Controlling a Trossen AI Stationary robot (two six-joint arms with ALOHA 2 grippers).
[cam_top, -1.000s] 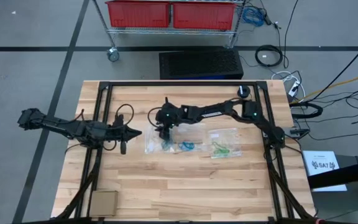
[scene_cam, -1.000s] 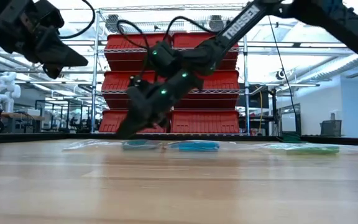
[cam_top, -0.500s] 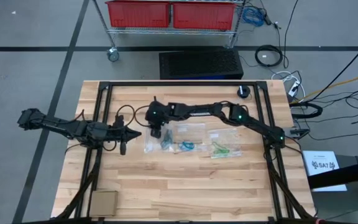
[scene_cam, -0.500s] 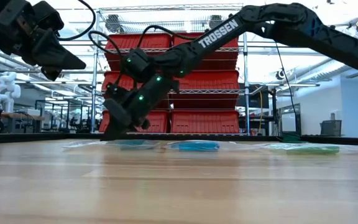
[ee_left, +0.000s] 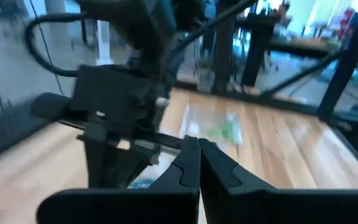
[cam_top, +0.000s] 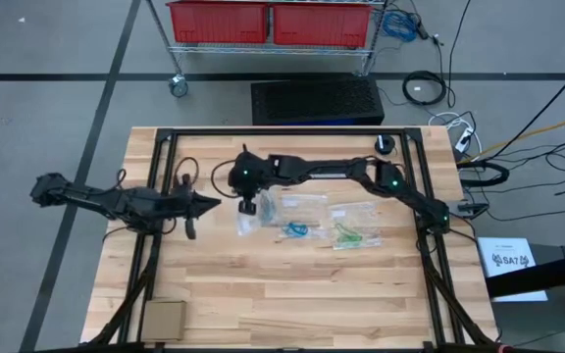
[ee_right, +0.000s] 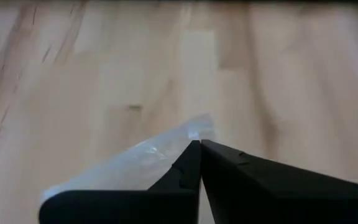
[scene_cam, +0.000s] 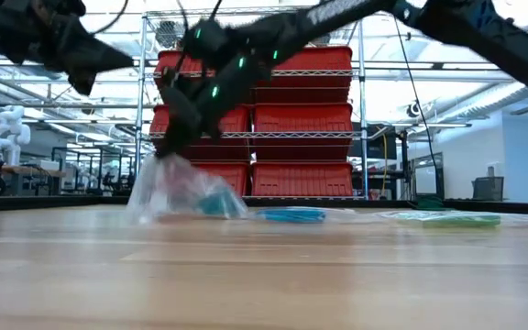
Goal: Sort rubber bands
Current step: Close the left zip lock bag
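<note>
Now the rubber bands (cam_top: 295, 230) sit inside clear plastic bags on the wooden table (cam_top: 263, 304): a blue bunch in the middle bag (cam_top: 297, 218), a green bunch (cam_top: 345, 235) in the bag (cam_top: 353, 224) toward my right, and a teal-looking clump (scene_cam: 211, 203) in the leftmost bag (scene_cam: 168, 191). That leftmost bag is lifted by one corner, hanging down with its lower edge on the wood in the low view. My right gripper (cam_top: 248, 205) has its fingers (ee_right: 185, 168) pressed together on that bag's clear plastic edge, above the table's middle. My left gripper (cam_top: 214, 206) hovers above the table's left part, near the raised bag but apart from it, fingers (ee_left: 188, 165) pressed together with nothing between them. Beyond the table stands a rack of red bins (scene_cam: 291, 119), and a small cardboard box (cam_top: 163, 319) rests at the near left corner.
</note>
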